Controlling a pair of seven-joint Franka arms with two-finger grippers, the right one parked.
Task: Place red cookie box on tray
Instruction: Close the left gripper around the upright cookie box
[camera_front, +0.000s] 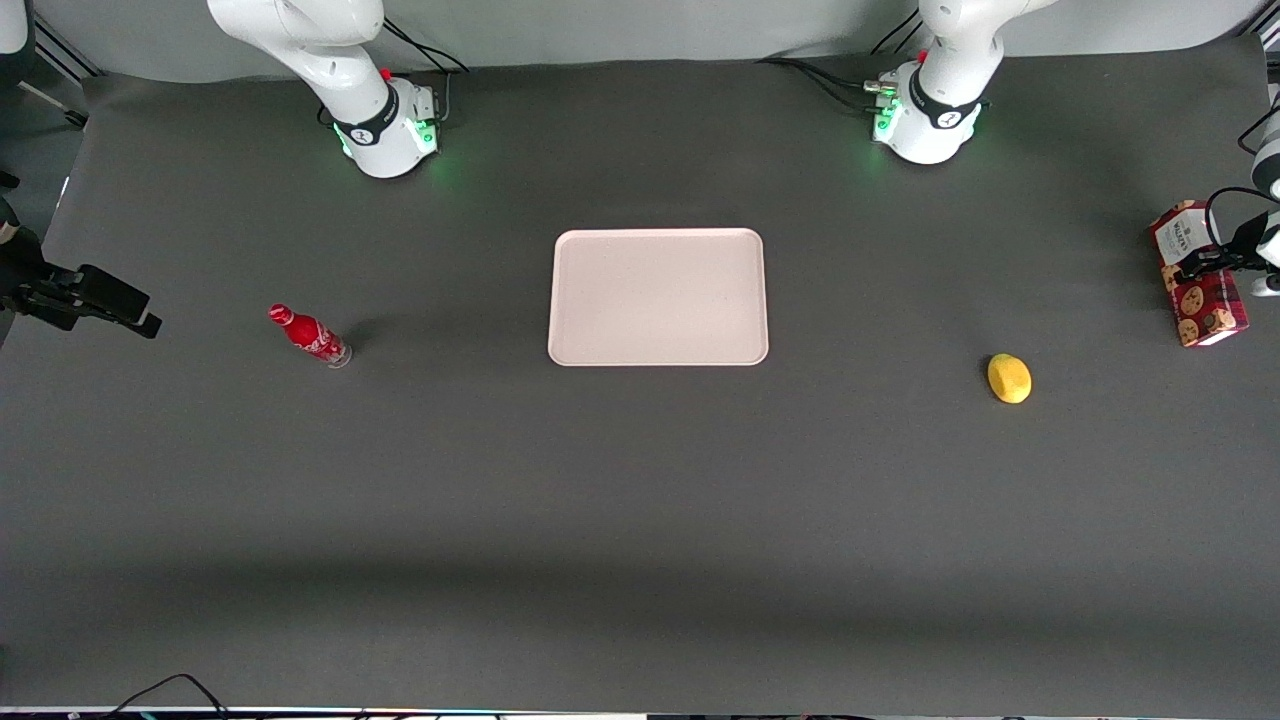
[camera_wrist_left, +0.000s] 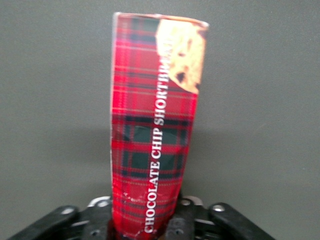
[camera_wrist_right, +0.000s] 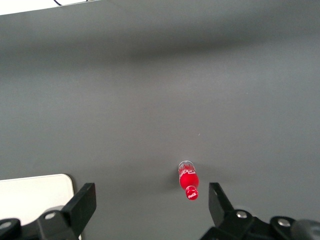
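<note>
The gripper (camera_front: 1215, 262) sits at the working arm's end of the table, its fingers clamped on the red cookie box (camera_front: 1197, 273). The wrist view shows the box (camera_wrist_left: 152, 125) pinched between the fingers (camera_wrist_left: 100, 215), its tartan side reading "CHOCOLATE CHIP SHORTBREAD". From the tray (camera_front: 658, 297) at the table's middle, the box lies at about three o'clock, well apart. A yellow fruit (camera_front: 1009, 379) lies at roughly eight o'clock from the box.
</note>
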